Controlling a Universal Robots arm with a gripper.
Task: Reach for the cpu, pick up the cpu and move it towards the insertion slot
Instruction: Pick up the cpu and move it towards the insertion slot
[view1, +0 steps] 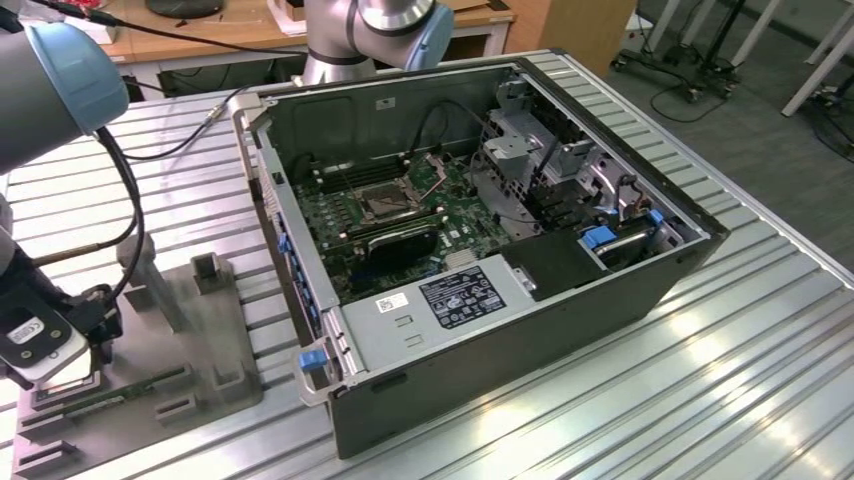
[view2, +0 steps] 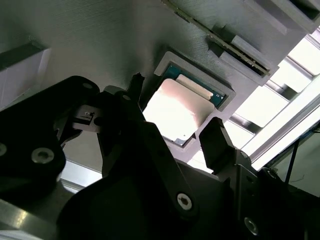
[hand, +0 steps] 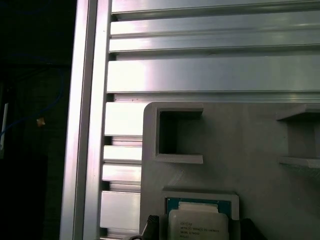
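One cpu (view2: 172, 112) lies flat in a square pocket of the gray fixture plate (view1: 180, 330). In the exterior view the plate sits on the tabletop (view1: 747, 330) at 8 o'clock from the open computer case (view1: 534, 270). Hand (view2: 175, 102) spread wide, two fingers (view2: 216, 142) straddling the cpu. One insertion slot (view1: 387, 203) inside the case, well apart.

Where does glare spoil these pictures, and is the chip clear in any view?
Second wrist view: glare whitens the top of the chip. First wrist view: the chip is evenly lit, while the table shines. Exterior view: bright streaks cross the table.
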